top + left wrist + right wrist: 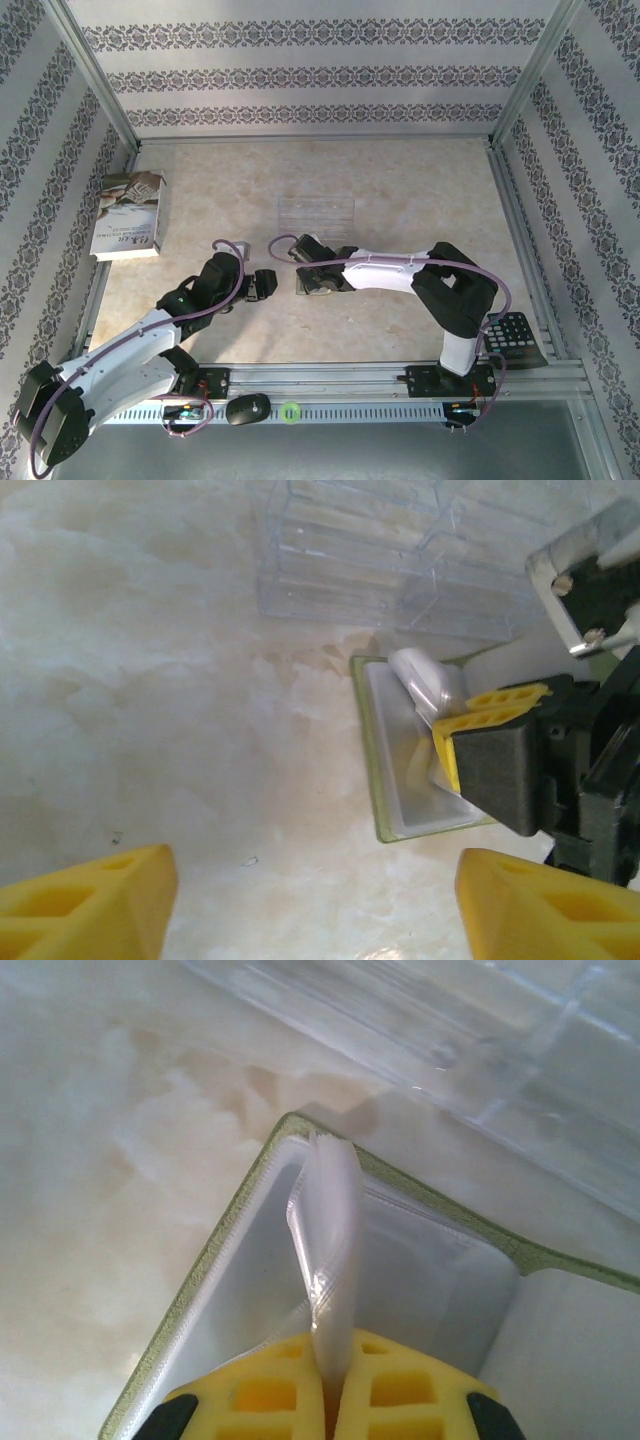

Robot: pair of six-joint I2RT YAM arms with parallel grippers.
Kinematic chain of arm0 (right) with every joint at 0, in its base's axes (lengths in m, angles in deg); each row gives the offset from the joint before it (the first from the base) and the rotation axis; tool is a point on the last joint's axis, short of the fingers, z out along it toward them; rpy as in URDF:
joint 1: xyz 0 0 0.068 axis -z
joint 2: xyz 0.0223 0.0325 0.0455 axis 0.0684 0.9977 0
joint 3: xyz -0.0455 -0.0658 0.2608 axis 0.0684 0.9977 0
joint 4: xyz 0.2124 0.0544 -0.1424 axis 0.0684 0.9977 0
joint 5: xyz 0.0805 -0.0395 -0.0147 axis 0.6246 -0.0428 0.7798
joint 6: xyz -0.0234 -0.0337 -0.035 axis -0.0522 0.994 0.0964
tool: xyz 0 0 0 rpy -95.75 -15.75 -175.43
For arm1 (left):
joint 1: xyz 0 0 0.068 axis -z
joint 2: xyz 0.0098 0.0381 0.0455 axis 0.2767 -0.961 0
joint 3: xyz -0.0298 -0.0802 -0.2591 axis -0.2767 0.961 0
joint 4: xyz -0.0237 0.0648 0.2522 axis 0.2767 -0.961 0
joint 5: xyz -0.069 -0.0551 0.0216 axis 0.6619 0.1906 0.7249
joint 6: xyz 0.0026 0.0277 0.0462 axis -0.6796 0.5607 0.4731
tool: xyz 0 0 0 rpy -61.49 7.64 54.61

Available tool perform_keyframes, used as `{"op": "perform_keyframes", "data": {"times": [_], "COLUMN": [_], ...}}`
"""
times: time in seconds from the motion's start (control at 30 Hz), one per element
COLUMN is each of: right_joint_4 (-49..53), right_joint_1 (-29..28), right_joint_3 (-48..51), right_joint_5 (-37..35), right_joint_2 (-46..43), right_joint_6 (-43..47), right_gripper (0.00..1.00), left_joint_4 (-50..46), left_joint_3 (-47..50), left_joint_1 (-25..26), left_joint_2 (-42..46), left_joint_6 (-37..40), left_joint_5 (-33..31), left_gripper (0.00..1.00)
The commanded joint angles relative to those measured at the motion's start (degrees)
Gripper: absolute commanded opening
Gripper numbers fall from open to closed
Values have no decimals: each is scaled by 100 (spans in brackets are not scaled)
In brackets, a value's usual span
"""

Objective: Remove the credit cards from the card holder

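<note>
The card holder (400, 805) lies open on the table, with a yellow-green rim and a grey-white inside (240, 1270). My right gripper (332, 1375) is shut on one translucent pocket leaf (335, 1210) of the holder, which stands upright between the yellow pads. From the left wrist, that right gripper (470, 712) is seen pinching the leaf over the holder's left part. The credit cards are hidden; I cannot tell whether one sits inside the pinched leaf. My left gripper (315, 905) is open above bare table just left of the holder, with nothing between its fingers. From above, both grippers (262, 283) are near the table's middle.
A clear plastic organizer (316, 212) lies just beyond the holder (480, 1050). A white-grey book (130, 215) rests at the far left edge. A dark keypad (515, 338) sits at the right, and a mouse (247, 408) lies on the front rail.
</note>
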Motion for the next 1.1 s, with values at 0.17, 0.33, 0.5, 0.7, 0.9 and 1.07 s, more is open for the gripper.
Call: {"op": "perform_keyframes", "data": {"times": [0.17, 0.33, 0.5, 0.7, 0.9, 1.07], "right_joint_4": [-1116, -1599, -2145, -2809, -2960, -2909], "right_joint_1": [-105, -106, -88, -10, 41, 42], "right_joint_3": [451, 697, 1085, 1476, 1617, 1743], "right_joint_5": [1322, 1502, 1620, 1795, 1872, 1703], "right_joint_2": [-302, -332, -428, -503, -596, -717], "right_joint_6": [-283, -544, -794, -1098, -1139, -1171], "right_gripper": [0, 0, 0, 0, 0, 0], "left_joint_4": [476, 920, 1360, 1707, 1652, 1740], "left_joint_3": [130, 161, 136, 5, -180, -296], "left_joint_1": [-86, -85, -80, -36, 11, 19], "left_joint_2": [-340, -828, -1345, -1982, -2574, -2868], "left_joint_6": [-24, -112, -171, -203, -220, -268], "left_joint_5": [480, 723, 802, 873, 611, 564], "left_gripper": [46, 30, 9, 0, 0, 0]}}
